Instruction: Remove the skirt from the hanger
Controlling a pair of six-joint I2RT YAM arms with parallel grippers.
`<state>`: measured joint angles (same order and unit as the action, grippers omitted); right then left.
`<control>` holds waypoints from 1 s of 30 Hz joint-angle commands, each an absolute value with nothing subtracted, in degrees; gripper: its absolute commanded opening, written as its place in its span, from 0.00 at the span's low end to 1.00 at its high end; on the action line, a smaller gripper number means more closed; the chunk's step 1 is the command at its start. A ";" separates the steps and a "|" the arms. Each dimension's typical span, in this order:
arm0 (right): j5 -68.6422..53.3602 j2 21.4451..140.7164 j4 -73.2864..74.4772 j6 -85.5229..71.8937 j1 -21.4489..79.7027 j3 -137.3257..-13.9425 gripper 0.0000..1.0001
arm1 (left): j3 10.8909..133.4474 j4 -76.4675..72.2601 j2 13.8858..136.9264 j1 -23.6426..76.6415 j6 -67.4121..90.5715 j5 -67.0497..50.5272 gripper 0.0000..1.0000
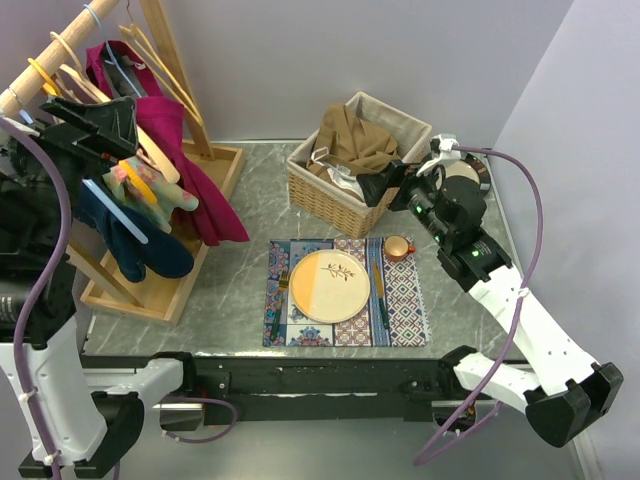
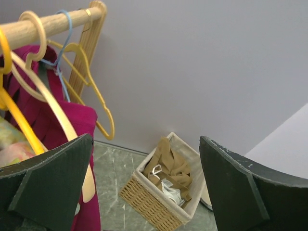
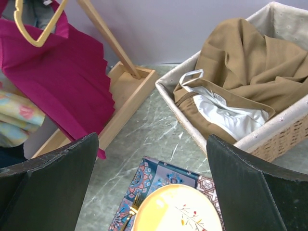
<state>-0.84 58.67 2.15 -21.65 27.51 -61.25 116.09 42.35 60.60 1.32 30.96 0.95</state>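
Magenta skirt (image 1: pixel 195 175): is hanging from the rack (image 2: pixel 48 21), apparently on the blue hanger (image 2: pixel 58 65). Left tool (image 2: pixel 144 192) is hovering near it, jaws wide apart. Right tool (image 3: pixel 151 192), likewise spread, is hovering near the basket (image 1: pixel 320 200). Best grasping waistband, steadying hanger.

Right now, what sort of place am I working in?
Most likely a staged home scene inside a plain-walled test booth, not a real room. A wooden clothes rack hung with garments, a wicker basket of clothing, and a plate on a patterned placemat all share one marbled table.
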 commanded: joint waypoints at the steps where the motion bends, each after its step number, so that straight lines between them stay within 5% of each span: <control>1: -1.93 57.66 -1.40 -22.32 27.77 -60.65 1.00 | 119.61 42.01 63.98 1.14 27.25 -4.22 0.98; 15: -2.37 55.90 -6.06 -21.62 27.95 -57.31 1.00 | 123.84 42.46 80.76 1.14 27.78 5.53 0.84; 19: -2.37 55.72 -6.94 -21.71 27.86 -56.51 1.00 | 124.71 40.96 83.75 1.14 27.60 10.80 0.69; 30: -1.85 56.78 -7.38 -20.48 27.86 -56.78 1.00 | 125.69 41.23 90.70 1.41 26.55 19.42 0.71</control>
<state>-2.59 57.32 -4.36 -21.61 27.53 -56.51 124.42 43.64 89.62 1.32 28.16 14.66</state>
